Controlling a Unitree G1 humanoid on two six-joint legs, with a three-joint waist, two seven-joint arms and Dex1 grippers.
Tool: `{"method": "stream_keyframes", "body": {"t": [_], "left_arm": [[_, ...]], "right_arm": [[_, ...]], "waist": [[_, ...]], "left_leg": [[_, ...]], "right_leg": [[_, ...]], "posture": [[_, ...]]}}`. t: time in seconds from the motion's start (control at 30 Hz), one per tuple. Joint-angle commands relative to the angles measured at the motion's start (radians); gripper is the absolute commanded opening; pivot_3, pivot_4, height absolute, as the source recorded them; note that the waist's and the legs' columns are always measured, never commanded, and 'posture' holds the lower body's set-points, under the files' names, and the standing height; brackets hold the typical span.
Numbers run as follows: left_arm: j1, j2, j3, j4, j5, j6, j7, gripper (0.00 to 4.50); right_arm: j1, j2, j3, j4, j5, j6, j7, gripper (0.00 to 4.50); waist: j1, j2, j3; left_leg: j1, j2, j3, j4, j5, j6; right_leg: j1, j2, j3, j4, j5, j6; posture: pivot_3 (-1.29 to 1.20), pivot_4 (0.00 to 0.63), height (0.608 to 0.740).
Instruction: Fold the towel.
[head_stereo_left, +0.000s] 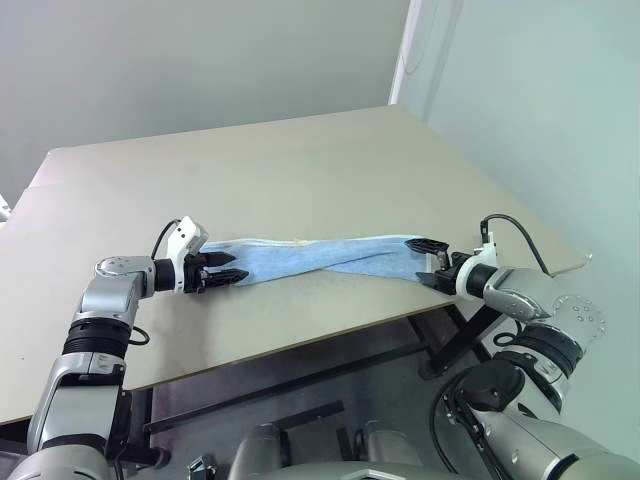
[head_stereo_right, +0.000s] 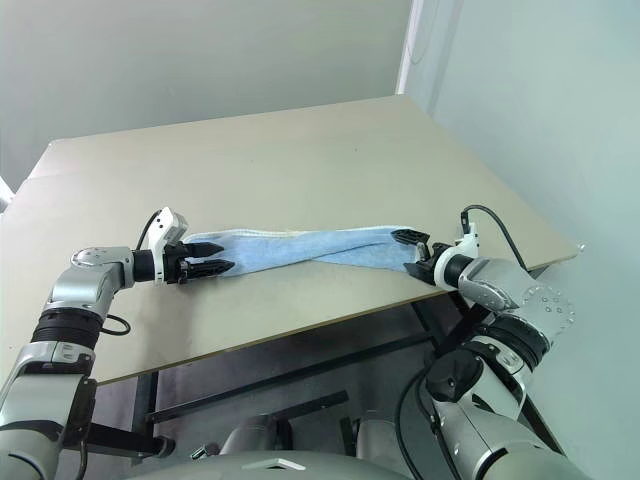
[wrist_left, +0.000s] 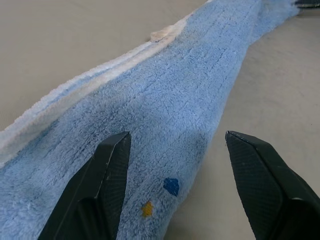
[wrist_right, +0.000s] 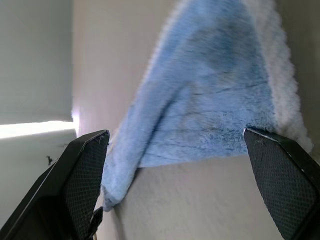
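Towel lies on the table near its front edge, bunched and twisted into a long narrow strip running left to right, whitish hem along the far side, small embroidered marks near the left end. Not folded yet, more a rope than a rectangle. Left gripper sits at the left end, jaws spread, one finger over the cloth and one beside it on bare table, nothing pinched. Right gripper is at the right end close to the table's edge, jaws wide apart and straddling the towel's corner, not clamped. Risks: closing now likely grabs a bunched layer instead of a clean corner, so the fold comes out crooked; the twist may stay in; the right end could slide off the edge if dragged.
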Motion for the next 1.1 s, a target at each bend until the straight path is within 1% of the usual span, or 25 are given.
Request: {"method": "stream_keyframes", "body": {"t": [0.03,0.17,0.27,0.4,0.5,0.63,0.8,0.83,0.93,1.1], "left_arm": [[-0.012,0.012,0.008,-0.037,-0.01,-0.008,0.005,3.19],[-0.009,0.016,0.01,-0.028,-0.008,-0.013,0.005,3.19],[-0.007,0.018,0.012,-0.025,-0.01,-0.012,0.004,3.19],[-0.007,0.016,0.011,-0.021,-0.009,-0.014,0.005,3.19],[-0.009,0.008,0.006,-0.014,-0.005,-0.018,0.009,3.19],[-0.007,0.006,0.003,-0.014,-0.005,-0.02,0.008,3.19],[-0.008,0.001,0.001,-0.005,-0.003,-0.025,0.011,3.19],[-0.008,0.0,0.0,-0.007,-0.004,-0.024,0.012,3.19],[-0.01,-0.002,-0.001,-0.008,-0.006,-0.022,0.014,3.19],[-0.011,-0.003,-0.005,-0.013,-0.006,-0.018,0.015,3.19]], "right_arm": [[-0.037,-0.001,-0.034,0.013,0.05,-0.008,-0.069,4.48],[-0.043,0.012,-0.058,0.038,0.11,-0.047,-0.156,4.48],[-0.045,0.042,-0.019,0.012,0.253,-0.052,-0.215,4.48],[0.001,0.054,0.106,-0.03,0.463,-0.102,-0.282,4.48],[0.072,0.048,0.2,-0.036,0.566,-0.196,-0.365,4.48],[0.179,0.031,0.356,-0.105,0.753,-0.321,-0.452,4.48],[0.237,0.004,0.422,-0.132,0.777,-0.417,-0.465,4.48],[0.244,-0.011,0.426,-0.127,0.776,-0.47,-0.467,4.48],[0.252,-0.057,0.418,-0.106,0.723,-0.6,-0.447,4.48],[0.249,-0.097,0.454,-0.1,0.693,-0.685,-0.392,4.48]], "waist": [[-0.001,0.0,0.0],[-0.001,0.0,0.0],[-0.001,0.0,0.0],[-0.004,0.001,0.0],[-0.002,0.0,0.0],[-0.002,0.0,0.0],[-0.006,0.0,0.0],[-0.004,0.0,0.0],[-0.001,0.001,0.0],[0.002,0.0,0.0]], "left_leg": [[0.0,0.0,0.0,0.0,0.0,0.0],[0.0,0.0,0.0,0.0,0.0,0.0],[0.0,0.0,0.0,-0.001,0.0,0.0],[0.0,0.001,0.0,-0.004,0.0,0.0],[0.0,0.001,0.0,-0.007,0.0,0.0],[-0.001,0.0,0.0,-0.01,0.0,0.001],[0.0,0.0,0.0,-0.009,0.0,0.001],[0.001,0.0,0.0,-0.009,0.0,0.001],[0.001,0.001,0.0,-0.009,0.0,0.001],[0.001,0.001,0.0,-0.008,0.0,0.001]], "right_leg": [[0.0,0.0,0.0,0.0,0.0,0.0],[0.0,0.0,0.0,0.0,0.0,0.0],[0.0,0.0,0.0,-0.001,0.0,0.0],[-0.001,0.0,0.0,-0.002,0.0,0.0],[0.0,0.0,0.0,-0.005,0.0,0.0],[0.0,0.0,0.0,-0.01,0.0,0.001],[0.001,0.001,0.001,-0.01,0.0,0.001],[0.002,0.001,0.0,-0.01,0.0,0.001],[0.002,0.001,0.0,-0.01,0.0,0.0],[0.005,-0.001,0.001,-0.015,0.0,0.0]], "posture": [[0.0,0.0,0.74],[0.0,0.0,0.74],[0.0,0.0,0.74],[0.0,0.0,0.74],[0.0,0.0,0.74],[0.0,0.0,0.74],[0.0,0.0,0.74],[0.0,0.0,0.74],[0.0,0.0,0.74],[0.0,0.0,0.74]]}}
